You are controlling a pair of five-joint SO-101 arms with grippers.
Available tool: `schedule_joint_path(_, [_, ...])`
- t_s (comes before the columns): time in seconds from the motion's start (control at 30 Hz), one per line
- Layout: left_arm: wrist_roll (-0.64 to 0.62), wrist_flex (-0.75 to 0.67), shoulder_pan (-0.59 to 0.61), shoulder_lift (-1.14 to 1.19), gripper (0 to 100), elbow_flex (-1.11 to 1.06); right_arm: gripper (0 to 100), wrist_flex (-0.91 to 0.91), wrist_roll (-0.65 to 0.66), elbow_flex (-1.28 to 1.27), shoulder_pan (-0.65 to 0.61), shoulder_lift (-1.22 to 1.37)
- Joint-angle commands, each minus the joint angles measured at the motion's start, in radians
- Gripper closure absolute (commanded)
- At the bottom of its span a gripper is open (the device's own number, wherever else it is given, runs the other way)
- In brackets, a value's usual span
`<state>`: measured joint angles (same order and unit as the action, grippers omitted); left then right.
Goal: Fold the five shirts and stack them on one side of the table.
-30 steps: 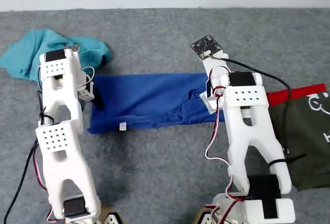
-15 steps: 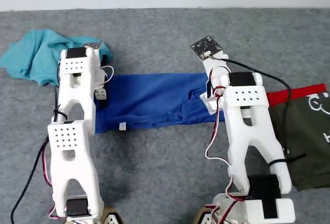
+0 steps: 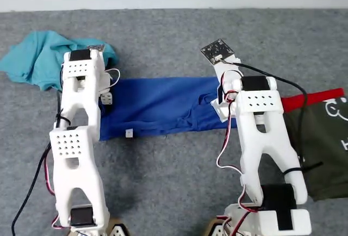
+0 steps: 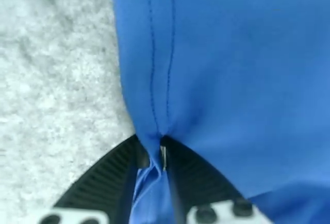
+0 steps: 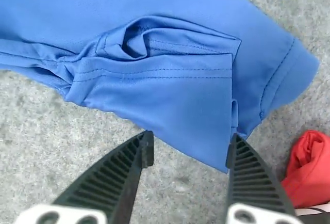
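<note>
Blue shirt (image 3: 157, 108), folded strip, stitched hem bunched

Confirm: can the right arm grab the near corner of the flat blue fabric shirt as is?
Probably yes. The right gripper hangs open just over the edge of the blue fabric shirt, nothing between; the bunched red cloth lies off to one side.

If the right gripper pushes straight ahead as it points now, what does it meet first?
Most likely the blue shirt, whose near edge lies between the fingertips of the open right gripper. Its height above the cloth is unclear.
</note>
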<state>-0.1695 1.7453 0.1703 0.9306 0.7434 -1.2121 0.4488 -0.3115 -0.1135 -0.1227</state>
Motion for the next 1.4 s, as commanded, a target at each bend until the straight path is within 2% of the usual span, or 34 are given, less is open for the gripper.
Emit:
schedule_joint_path(0.0, [-0.009, 0.012, 0.032, -0.173, 99, 0.001, 76.1, -0.005, -0.009, 0.038, 0.016, -0.058])
schedule_joint_path(0.2, [-0.005, 0.011, -0.103, -0.37, 99, -0.14, 76.1, -0.005, -0.009, 0.037, 0.088, -0.174])
schedule_joint_path(0.43, [0.008, -0.009, -0.344, -0.391, 99, -0.156, 76.1, -0.013, -0.003, -0.032, 0.229, -0.348])
schedule_joint_path(0.7, [0.008, -0.037, -0.571, -0.344, 99, 0.097, 76.1, -0.013, -0.003, -0.118, 0.289, -0.443])
schedule_joint_path(1.03, [0.008, 0.008, -0.743, 0.046, 99, 0.59, 76.1, -0.013, -0.002, -0.115, 0.352, -0.469])
schedule_joint_path(1.37, [0.003, -0.068, -0.829, 0.081, 99, 0.687, 76.1, -0.012, -0.002, -0.115, 0.354, -0.47])
